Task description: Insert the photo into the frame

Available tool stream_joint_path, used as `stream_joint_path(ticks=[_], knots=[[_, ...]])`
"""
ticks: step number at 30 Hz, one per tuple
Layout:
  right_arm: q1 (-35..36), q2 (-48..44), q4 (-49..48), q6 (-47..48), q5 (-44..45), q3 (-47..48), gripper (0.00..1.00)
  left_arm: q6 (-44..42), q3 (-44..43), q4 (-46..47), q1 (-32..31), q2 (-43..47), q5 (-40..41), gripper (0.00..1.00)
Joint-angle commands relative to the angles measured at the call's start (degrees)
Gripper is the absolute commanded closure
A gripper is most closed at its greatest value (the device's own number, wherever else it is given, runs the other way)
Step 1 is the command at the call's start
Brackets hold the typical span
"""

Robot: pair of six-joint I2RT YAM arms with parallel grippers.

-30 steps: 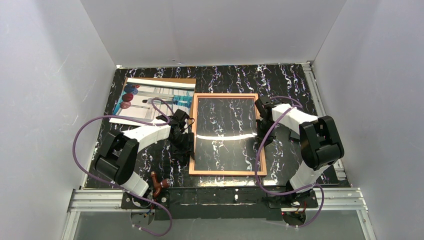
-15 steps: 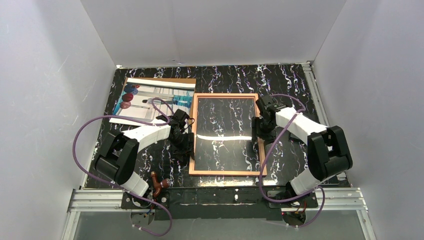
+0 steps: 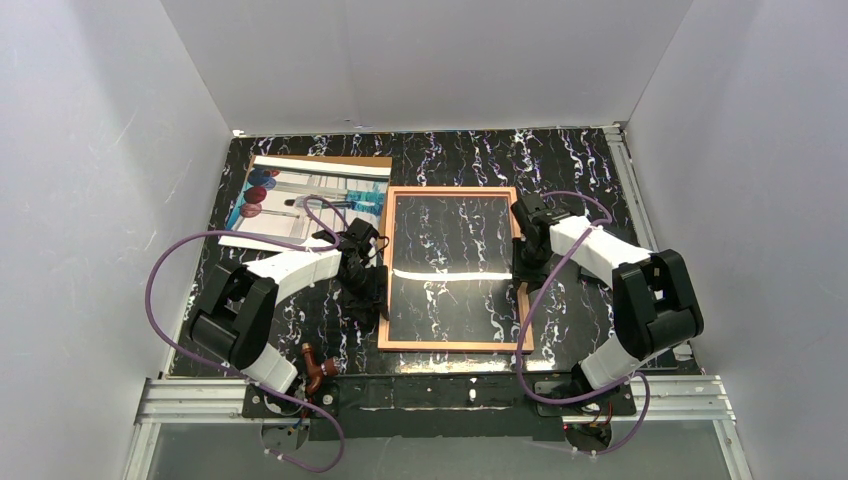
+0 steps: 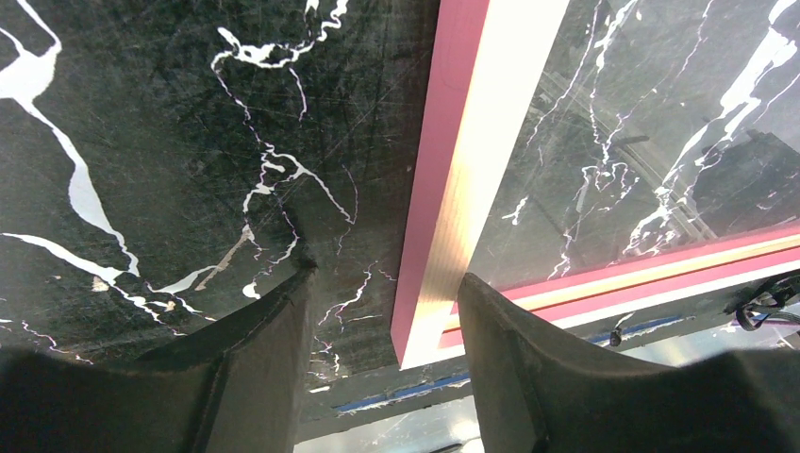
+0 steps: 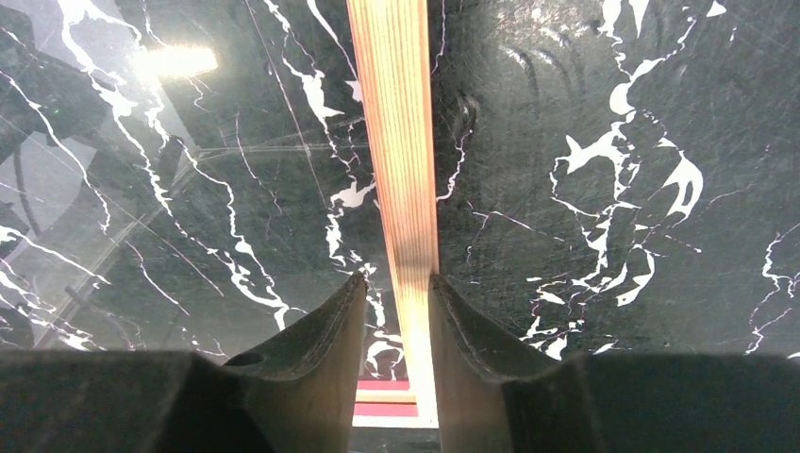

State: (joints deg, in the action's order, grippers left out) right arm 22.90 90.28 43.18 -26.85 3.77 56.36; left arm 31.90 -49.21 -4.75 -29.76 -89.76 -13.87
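Your right pincer (image 5: 396,278) has narrowed astride a rail of the frame (image 3: 452,345), grip unclear; your left pincer (image 4: 387,274) straddles loosely; the photo (image 3: 300,195) isn't in yet.

Centre blocked by frame (image 3: 452,268); photo (image 3: 300,195) fills far-left; far-right tabletop (image 3: 570,165) passable.

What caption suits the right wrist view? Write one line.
Right fingers straddle the frame along its copper-orange side rail on the black marbled table.
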Motion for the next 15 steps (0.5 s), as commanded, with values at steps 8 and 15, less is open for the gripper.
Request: stream_joint_path(ticks=[8,15], knots=[[0.35,1.63,1.92,-0.07,6.84,-1.64,0.52,-0.88,-0.53,-6.67,-0.3,-0.46,0.94,0.46],[0.36,-0.17,0.51,0.05,4.24,-2.75,0.38,-0.88,-0.5,-6.67,-0.3,-0.84,0.8,0.47]])
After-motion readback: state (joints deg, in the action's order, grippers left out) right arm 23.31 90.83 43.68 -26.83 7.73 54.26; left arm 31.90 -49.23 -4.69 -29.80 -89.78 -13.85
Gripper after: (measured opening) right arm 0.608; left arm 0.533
